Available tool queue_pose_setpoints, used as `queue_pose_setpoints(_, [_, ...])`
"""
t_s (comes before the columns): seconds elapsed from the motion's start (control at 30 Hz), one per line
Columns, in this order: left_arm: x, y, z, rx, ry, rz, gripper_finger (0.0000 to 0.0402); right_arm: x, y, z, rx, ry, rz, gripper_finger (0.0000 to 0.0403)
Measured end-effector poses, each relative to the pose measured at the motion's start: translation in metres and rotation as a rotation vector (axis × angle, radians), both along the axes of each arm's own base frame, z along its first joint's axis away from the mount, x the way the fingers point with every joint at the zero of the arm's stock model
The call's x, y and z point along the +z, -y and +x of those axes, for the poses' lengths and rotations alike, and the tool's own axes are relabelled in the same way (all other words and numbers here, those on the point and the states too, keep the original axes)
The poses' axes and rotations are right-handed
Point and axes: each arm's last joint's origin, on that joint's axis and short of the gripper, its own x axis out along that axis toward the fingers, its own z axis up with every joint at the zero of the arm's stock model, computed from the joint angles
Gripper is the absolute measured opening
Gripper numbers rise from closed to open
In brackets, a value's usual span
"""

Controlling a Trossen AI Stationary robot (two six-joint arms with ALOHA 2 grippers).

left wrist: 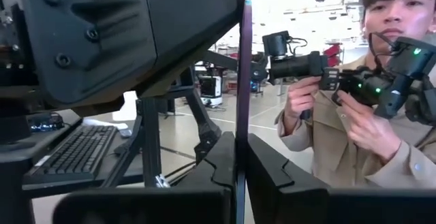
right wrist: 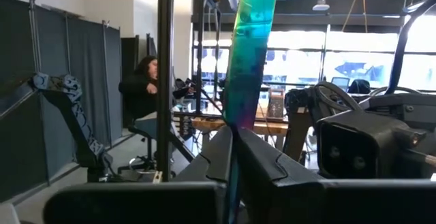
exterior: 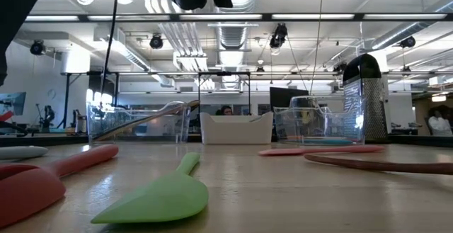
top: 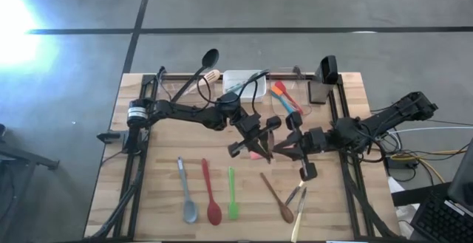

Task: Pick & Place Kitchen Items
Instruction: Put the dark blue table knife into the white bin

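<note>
Both grippers meet mid-table, clamped on one thin iridescent utensil (right wrist: 251, 54): left gripper (left wrist: 240, 176) pinches its edge, right gripper (right wrist: 233, 157) grips its flat face. Green spatula (top: 233, 193), red spoon (top: 211, 196), grey spoon (top: 186, 191) lie below-left of them. No readable labels.

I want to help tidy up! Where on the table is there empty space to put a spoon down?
Bare wood lies left of the grey spoon, toward the table's left edge, and between the green spatula and the wooden spoon. It is crowded mid-table where both arms meet, and along the far edge around the white tub.
</note>
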Motion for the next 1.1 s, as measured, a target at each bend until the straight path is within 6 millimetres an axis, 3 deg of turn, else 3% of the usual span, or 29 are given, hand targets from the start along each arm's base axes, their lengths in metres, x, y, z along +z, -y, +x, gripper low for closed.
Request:
queue_pose_setpoints(0.43, [0.000,0.001,0.000,-0.013,-0.009,-0.002,0.0017,0.001,0.001,-0.002,0.006,-0.008,0.040,0.0006])
queue_pose_setpoints(0.6, [0.001,-0.004,-0.002,-0.015,-0.046,-0.021,0.0017,0.012,0.003,-0.025,0.032,-0.029,0.068,0.0007])
queue_pose_setpoints(0.73, [0.004,-0.013,-0.006,-0.024,-0.090,-0.039,0.0017,0.011,0.005,-0.046,-0.053,-0.141,0.095,0.0008])
queue_pose_setpoints(0.9, [0.002,-0.039,-0.009,0.038,-0.229,-0.054,0.0017,-0.003,0.010,-0.068,-0.266,-0.323,0.205,0.0008])
queue_pose_setpoints(1.1, [-0.017,-0.097,-0.013,0.291,-0.484,-0.061,0.0017,-0.022,0.008,-0.077,-0.365,-0.450,0.240,0.0008])
